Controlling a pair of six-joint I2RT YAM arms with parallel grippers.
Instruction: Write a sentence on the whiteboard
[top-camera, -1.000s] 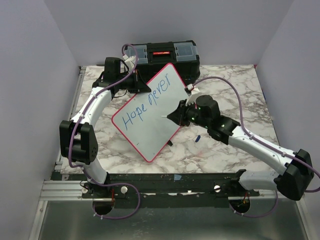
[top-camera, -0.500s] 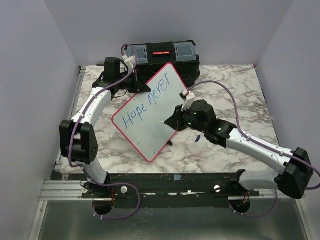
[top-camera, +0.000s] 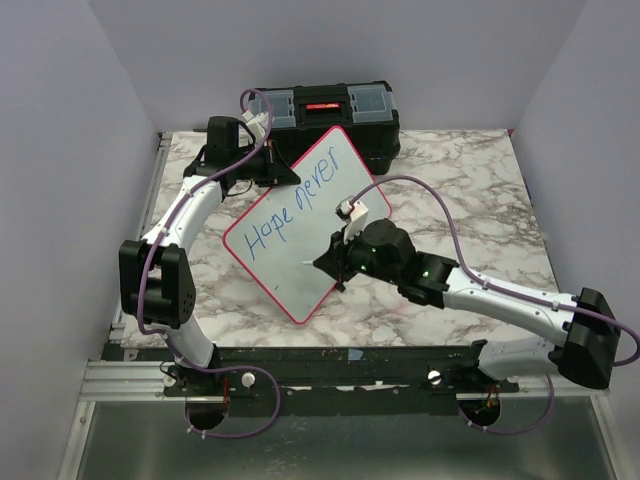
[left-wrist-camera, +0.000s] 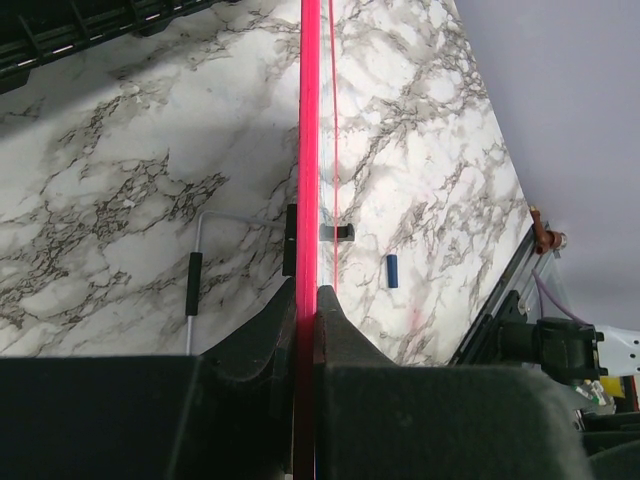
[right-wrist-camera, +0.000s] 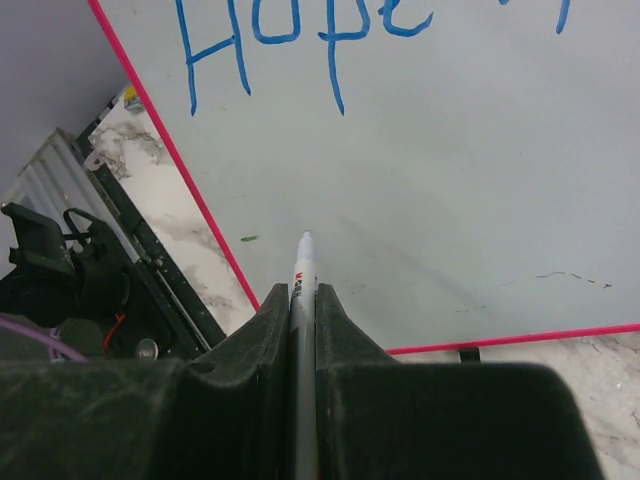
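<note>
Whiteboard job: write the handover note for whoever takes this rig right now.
Left gripper: jaws shut on the red frame of the whiteboard, holding it tilted over the marble table, in front of the black toolbox.
Right gripper: jaws shut on a marker, tip at the blank area below "Hope"; whether it touches cannot be told.
Done: "Hope never" is written in blue.
Left: the rest of the sentence, probably on the blank lower part of the board.
</note>
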